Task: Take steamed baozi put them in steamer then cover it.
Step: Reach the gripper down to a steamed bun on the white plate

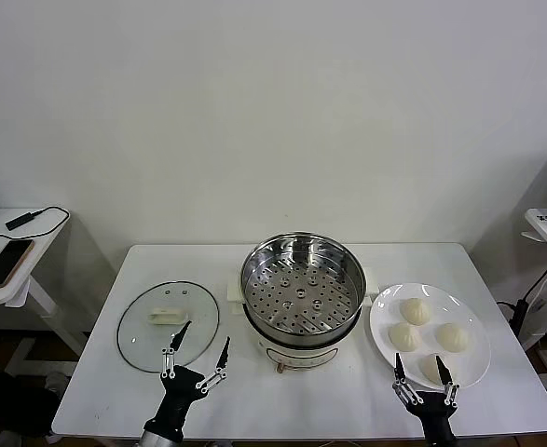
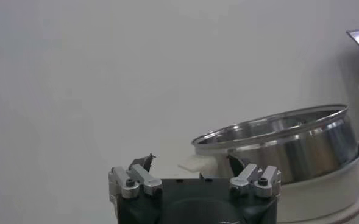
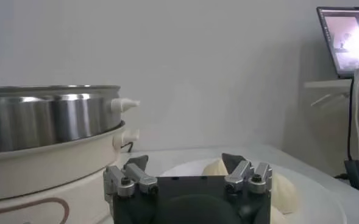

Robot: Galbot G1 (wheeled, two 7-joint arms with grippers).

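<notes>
four small round cream-white dough buns [image 1: 416, 310] [image 1: 403, 334] [image 1: 453, 336] [image 1: 435, 366]. one flat white round plate [image 1: 473, 319]. one round shiny stainless-steel steamer pot with perforated tray [image 1: 302, 284]. one round clear glass lid with white rectangular handle [image 1: 168, 326]. one white rectangular table [image 1: 329, 410]. two black open-fingered grippers, left [image 1: 198, 349] and right [image 1: 420, 368]. one phone [image 1: 5, 262] on a side table. one laptop screen [image 3: 347, 38].

The scene is evenly, brightly lit; glare is seen on the steamer [image 1: 302, 287], and the laptop screen [image 3: 348, 38] appears overexposed.
</notes>
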